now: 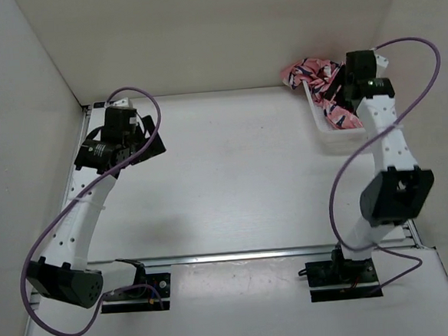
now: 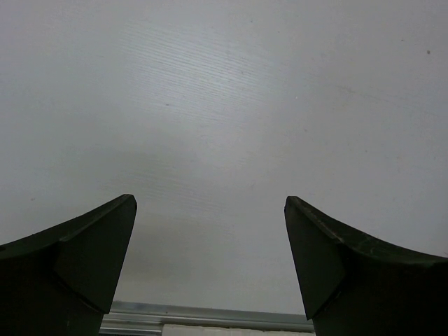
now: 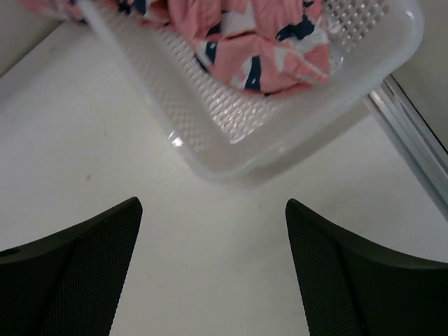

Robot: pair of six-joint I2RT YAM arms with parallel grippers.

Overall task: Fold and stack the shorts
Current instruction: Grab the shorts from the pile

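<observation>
Right gripper (image 3: pixel 212 210) spread wide and empty, poised just short of the basket (image 3: pixel 231 136).

I have its jaws well apart with nothing between them, hanging over bare table (image 3: pixel 84 140) just beside the near wall of the white mesh basket. I judge that to be the stance for reaching in over the rim. The shorts (image 3: pixel 259 42) lie bunched inside that basket, a crumpled pink heap with navy and white print, and some of it seems to hang over the rim on the far side. None of it is out on the table, so folding has not begun and the first pick is the step in hand. My left gripper (image 2: pixel 208 203) is equally wide and empty, over the far left of the table and well apart from the basket, I think to keep the middle free for folding.
</observation>
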